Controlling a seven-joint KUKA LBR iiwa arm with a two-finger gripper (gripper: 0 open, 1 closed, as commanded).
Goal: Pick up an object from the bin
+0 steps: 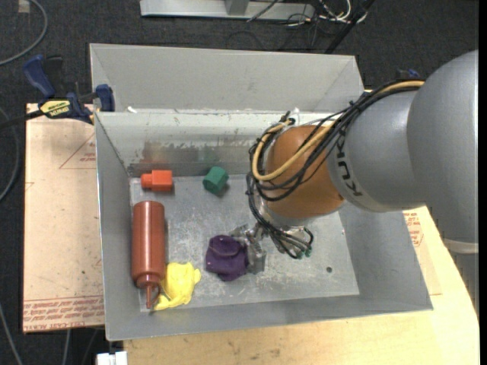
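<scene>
My gripper [253, 251] is low in the bin's middle, its fingers just right of a purple lumpy object [225, 256] and touching its right side. Whether the purple object sits between the fingers I cannot tell. A yellow crumpled piece [178, 284] lies left of it near the front wall.
A brown-red cylinder bottle [148, 242] lies along the left wall. An orange block [157, 179] and a green block [216, 179] sit near the back wall. The arm's orange cover and cables hang over the bin's right half.
</scene>
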